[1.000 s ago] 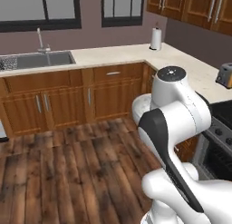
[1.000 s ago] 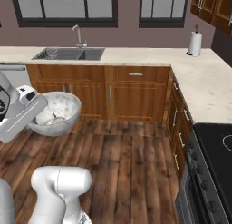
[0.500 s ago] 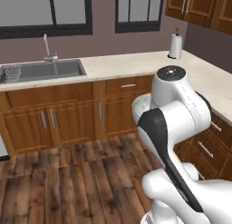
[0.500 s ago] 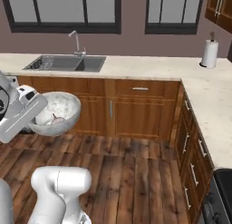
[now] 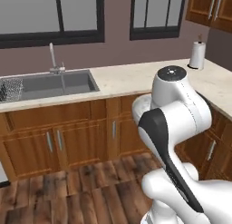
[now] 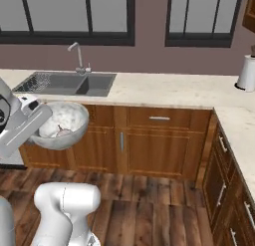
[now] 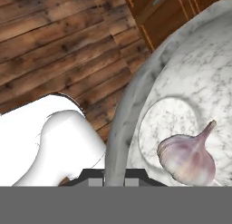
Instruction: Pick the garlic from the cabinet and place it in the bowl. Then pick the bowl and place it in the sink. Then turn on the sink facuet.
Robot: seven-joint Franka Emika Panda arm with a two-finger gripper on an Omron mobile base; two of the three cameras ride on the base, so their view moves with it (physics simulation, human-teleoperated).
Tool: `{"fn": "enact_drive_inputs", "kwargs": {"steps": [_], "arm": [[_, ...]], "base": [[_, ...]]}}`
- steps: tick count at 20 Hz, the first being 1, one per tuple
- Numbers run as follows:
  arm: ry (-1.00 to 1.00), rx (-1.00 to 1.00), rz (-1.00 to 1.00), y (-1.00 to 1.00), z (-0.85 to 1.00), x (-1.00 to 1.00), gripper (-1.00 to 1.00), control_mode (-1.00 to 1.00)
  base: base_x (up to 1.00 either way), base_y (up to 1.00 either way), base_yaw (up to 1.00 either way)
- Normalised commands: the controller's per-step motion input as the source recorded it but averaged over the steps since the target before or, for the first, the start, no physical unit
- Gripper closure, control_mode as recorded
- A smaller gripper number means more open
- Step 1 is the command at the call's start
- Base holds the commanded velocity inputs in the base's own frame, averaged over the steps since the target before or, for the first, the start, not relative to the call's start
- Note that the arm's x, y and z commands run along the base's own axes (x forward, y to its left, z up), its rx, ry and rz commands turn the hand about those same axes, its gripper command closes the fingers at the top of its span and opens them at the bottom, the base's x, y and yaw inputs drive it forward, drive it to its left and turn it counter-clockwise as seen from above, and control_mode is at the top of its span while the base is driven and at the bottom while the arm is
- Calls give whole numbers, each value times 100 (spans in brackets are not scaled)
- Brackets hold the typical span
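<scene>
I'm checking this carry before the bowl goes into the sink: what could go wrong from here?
1. The jaws pinch only the rim of the bowl, held in the air above the wood floor; the grip might slip.
2. The garlic lies loose inside, so a tilt or jolt could roll it out.
3. The sink has a wire rack in one basin and the faucet behind, which the bowl could bump.

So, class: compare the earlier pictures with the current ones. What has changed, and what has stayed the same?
The base has driven and turned, so the cameras moved: the sink and faucet now sit closer and more central, and the paper towel roll has slid right. Nothing was picked up or released. The claw stays shut on the rim of the bowl, carried beside the arm, with the garlic still inside.
</scene>
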Motion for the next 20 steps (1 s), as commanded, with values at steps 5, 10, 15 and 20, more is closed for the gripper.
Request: {"fn": "enact_drive_inputs", "kwargs": {"steps": [5, 10, 15, 20], "arm": [[0, 0, 0, 0, 0, 0, 100, 100], [0, 0, 0, 0, 0, 0, 100, 100], [0, 0, 0, 0, 0, 0, 100, 100], [0, 0, 0, 0, 0, 0, 100, 100]], "base": [[100, 61, 0], [100, 61, 0], [100, 44, 0], [100, 43, 0]]}}
